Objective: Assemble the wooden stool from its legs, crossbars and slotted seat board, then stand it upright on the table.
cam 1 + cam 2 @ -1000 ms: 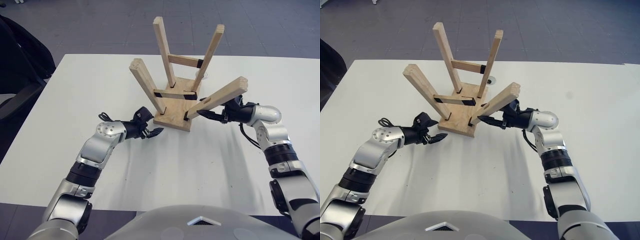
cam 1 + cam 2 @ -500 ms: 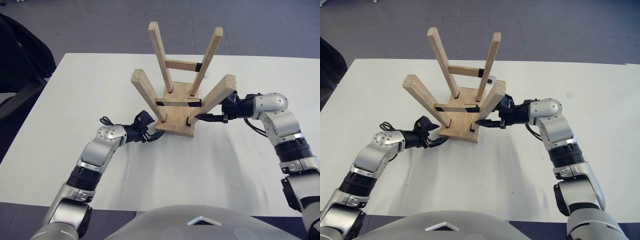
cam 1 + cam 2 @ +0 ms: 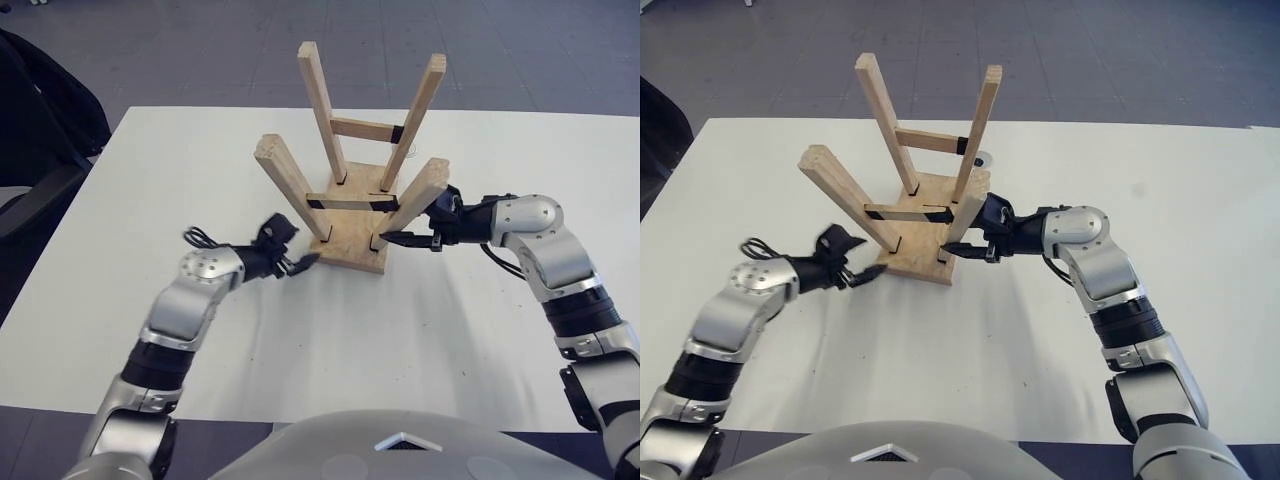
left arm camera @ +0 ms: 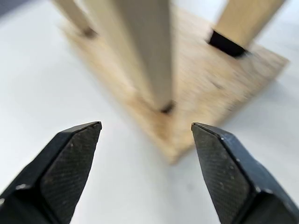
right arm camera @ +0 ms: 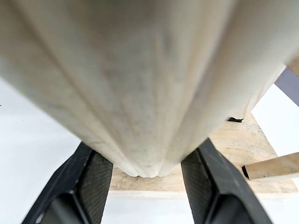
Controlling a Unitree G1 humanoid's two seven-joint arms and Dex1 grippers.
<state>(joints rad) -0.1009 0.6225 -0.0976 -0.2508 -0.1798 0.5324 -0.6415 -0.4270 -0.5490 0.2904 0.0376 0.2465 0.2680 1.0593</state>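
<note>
White table (image 3: pixel 450 330) holds our one upturned stool (image 3: pixel 345 201) at frame centre: one seat board (image 3: pixel 355 250), four legs (image 3: pixel 322 110), two crossbars (image 3: pixel 362 129). Our left gripper (image 4: pixel 145 128) gapes beside its corner; our right gripper (image 3: pixel 400 240) pinches the lower-right leg (image 3: pixel 412 203).

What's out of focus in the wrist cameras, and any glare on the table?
Left wrist view: left gripper crisp, near-left leg and seat board behind it soft. Right wrist view: the near-right leg, in the right gripper, blurs close to the lens. Left eye view: table evenly lit, no glare.
</note>
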